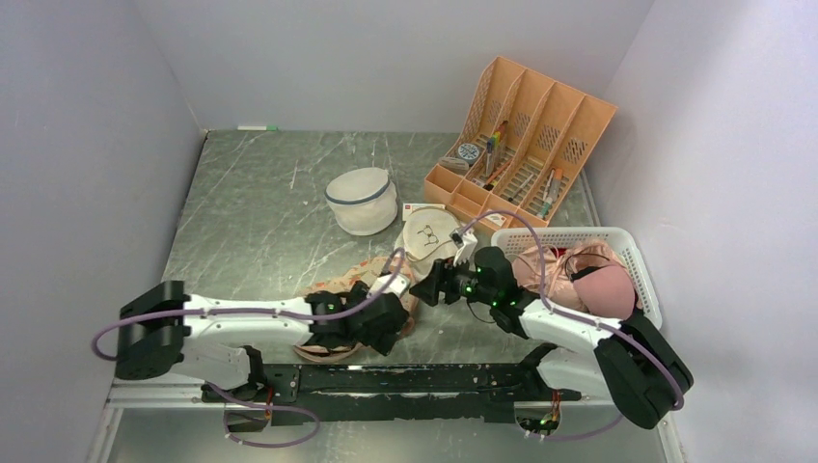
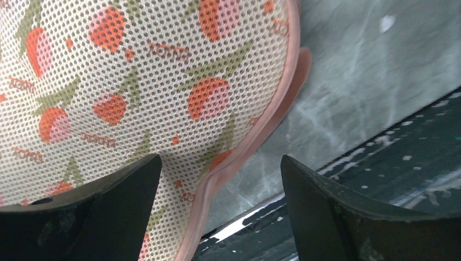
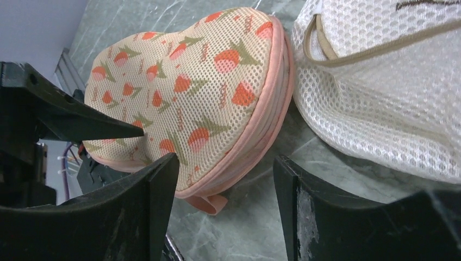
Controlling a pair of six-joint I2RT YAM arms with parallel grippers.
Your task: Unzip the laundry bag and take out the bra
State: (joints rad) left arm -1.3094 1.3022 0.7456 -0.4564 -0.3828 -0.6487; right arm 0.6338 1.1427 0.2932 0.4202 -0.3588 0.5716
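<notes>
Left jaws spread astride laundry bag [image 2: 136,98] rim — contents hidden.

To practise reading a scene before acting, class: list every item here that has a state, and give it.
laundry bag, lying down, zip looks shut
left end effector, open, at the bag's edge
right end effector, open, close to the bag
basket, holding pink garments
white mesh bag, upright
</notes>
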